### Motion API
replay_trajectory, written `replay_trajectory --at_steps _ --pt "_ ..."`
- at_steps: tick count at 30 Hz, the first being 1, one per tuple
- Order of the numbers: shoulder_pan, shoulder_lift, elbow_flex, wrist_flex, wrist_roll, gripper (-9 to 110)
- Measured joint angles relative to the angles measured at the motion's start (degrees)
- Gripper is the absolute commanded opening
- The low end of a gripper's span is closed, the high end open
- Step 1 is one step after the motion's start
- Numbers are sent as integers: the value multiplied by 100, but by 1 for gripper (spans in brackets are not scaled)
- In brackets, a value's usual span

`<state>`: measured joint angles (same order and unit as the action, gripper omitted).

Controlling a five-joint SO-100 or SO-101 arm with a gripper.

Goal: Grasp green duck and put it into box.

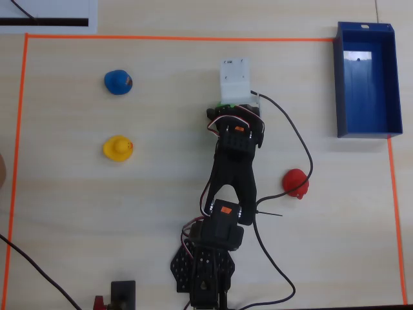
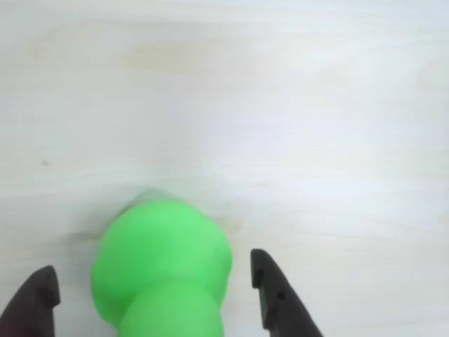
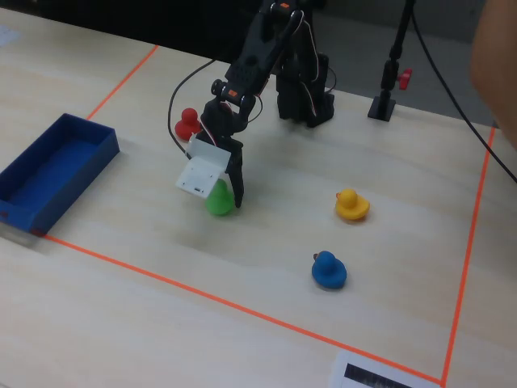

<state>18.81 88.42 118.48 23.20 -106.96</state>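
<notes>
Green duck (image 2: 163, 270) cut off at wrist view's lower edge, mostly hidden under white wrist housing (image 1: 235, 81) overhead. Gripper (image 2: 154, 288) spread wide, straddling it, touching nothing. Blue box (image 1: 366, 81) well apart.

- A blue duck (image 1: 118, 82) is being shown at the upper left of the overhead view.
- A yellow duck (image 1: 118, 148) is being seen just below it.
- A red duck (image 1: 296, 183) is being displayed right of centre.
- Orange tape (image 1: 181, 38) is being used to border the pale wooden table (image 1: 161, 213).
</notes>
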Motion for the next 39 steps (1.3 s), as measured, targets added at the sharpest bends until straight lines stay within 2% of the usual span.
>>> replay_trajectory --at_steps 12,14,17,23,34,39 --pt "114 0 220 -167 -70 34" --pt "114 0 220 -229 -70 29" --pt "114 0 220 -237 -70 10" --pt "97 44 255 -272 -62 0" --pt "193 246 105 -308 -105 0" --pt "571 325 -958 527 281 0"
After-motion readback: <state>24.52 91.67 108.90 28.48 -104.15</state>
